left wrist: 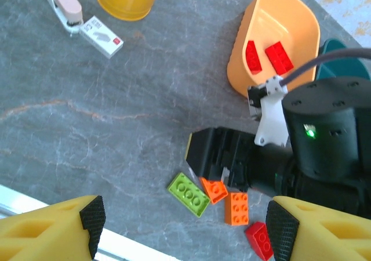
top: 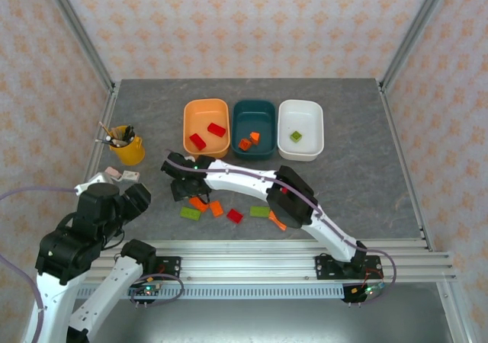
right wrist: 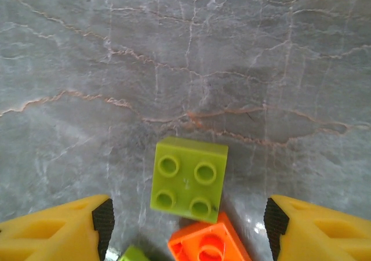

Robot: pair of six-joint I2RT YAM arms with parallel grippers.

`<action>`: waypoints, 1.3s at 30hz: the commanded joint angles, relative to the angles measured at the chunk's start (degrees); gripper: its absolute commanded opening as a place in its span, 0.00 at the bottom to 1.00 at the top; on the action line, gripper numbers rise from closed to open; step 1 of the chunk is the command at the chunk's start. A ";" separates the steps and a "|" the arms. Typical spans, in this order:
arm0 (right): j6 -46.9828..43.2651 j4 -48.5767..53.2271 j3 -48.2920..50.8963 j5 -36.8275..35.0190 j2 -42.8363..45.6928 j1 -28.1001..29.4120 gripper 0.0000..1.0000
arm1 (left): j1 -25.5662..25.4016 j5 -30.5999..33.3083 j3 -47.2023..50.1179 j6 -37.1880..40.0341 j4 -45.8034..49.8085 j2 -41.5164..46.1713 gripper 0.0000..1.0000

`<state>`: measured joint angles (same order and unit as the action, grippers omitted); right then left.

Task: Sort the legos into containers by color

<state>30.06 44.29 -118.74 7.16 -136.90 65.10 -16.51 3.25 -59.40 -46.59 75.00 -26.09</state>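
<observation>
Three tubs stand in a row at the back: light orange (top: pixel 206 141) holding two red bricks (top: pixel 216 129), dark teal (top: pixel 254 151) holding orange bricks, white (top: pixel 300 151) holding one green brick (top: pixel 295 136). Loose legos lie near the front: a green oblong (left wrist: pixel 188 194), two orange (left wrist: pixel 237 207) and a red one (left wrist: pixel 259 240). My right gripper (right wrist: pixel 188 232) hangs open low over a square green brick (right wrist: pixel 189 178), which touches an orange brick (right wrist: pixel 208 243); nothing is between its fingers. My left gripper (left wrist: pixel 187 226) is open, higher up, to the left of the pile.
A yellow cup of pens (top: pixel 127 146) stands at the left, with a small white and pink item (left wrist: pixel 87 23) beside it. The right arm (top: pixel 252 181) stretches across the front of the tubs. More bricks, green (top: pixel 259 212) and orange (top: pixel 277 221), lie under that arm.
</observation>
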 commanded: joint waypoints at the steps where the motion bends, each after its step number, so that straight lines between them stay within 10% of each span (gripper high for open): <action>1: 1.45 2.82 -4.40 -2.30 -2.80 0.13 0.69 | -0.45 -1.76 0.83 -1.22 3.83 0.92 0.77; 21: 2.97 10.20 -10.77 -6.99 -7.70 0.12 0.31 | -0.47 -5.47 2.30 -1.15 3.29 2.69 0.76; 39: 2.00 4.41 14.22 -11.48 25.97 -15.98 0.29 | -0.54 -22.86 9.71 -7.73 -23.57 -9.67 0.76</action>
<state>32.77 48.14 -108.03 -1.17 -115.94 53.78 -16.51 -14.74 -50.00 -52.75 62.26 -31.97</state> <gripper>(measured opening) 0.299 0.764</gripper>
